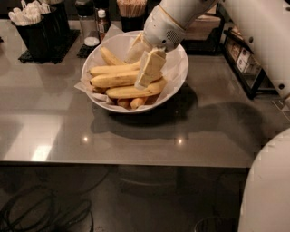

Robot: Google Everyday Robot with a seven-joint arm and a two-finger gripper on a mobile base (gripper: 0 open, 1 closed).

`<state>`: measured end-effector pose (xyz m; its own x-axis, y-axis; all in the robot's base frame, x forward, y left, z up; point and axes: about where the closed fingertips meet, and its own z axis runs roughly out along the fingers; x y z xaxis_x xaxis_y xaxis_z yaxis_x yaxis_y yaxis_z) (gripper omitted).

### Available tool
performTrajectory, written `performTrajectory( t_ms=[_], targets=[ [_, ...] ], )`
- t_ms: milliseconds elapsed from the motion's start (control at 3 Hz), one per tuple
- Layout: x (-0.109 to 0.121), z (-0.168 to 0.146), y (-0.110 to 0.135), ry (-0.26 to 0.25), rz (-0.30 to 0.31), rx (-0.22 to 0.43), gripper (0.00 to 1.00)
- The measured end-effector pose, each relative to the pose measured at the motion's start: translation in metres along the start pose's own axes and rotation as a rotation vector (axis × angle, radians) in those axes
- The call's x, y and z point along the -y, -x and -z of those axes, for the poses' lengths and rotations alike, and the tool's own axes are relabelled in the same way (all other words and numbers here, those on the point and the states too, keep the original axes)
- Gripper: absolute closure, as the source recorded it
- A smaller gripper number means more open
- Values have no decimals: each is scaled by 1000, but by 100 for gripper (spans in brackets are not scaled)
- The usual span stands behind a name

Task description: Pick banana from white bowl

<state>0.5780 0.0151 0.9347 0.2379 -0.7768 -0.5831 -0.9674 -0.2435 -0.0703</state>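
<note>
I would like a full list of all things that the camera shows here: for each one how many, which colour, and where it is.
white bowl: one, white, table centre, lined with crinkled paper
bananas: several, yellow, lying in the bowl
table: one, grey, under the bowl
black holder: one, black with white items, far left
bottles: two, dark, behind the bowl
cup of sticks: one, dark with tan sticks, behind the bowl
wire rack: one, black, right edge
cables: some, black, floor at lower left
arm: one, white, reaching in from top right
gripper: one, pale, inside the bowl over the bananas, fingers apart
</note>
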Motion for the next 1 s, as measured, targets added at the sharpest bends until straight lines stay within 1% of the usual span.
performTrajectory(
  t_ms=[667,1000],
  targets=[
    [7,-16,-7,30,-11,27,36],
    [9,-18,-10,35,-16,31,54]
  ],
)
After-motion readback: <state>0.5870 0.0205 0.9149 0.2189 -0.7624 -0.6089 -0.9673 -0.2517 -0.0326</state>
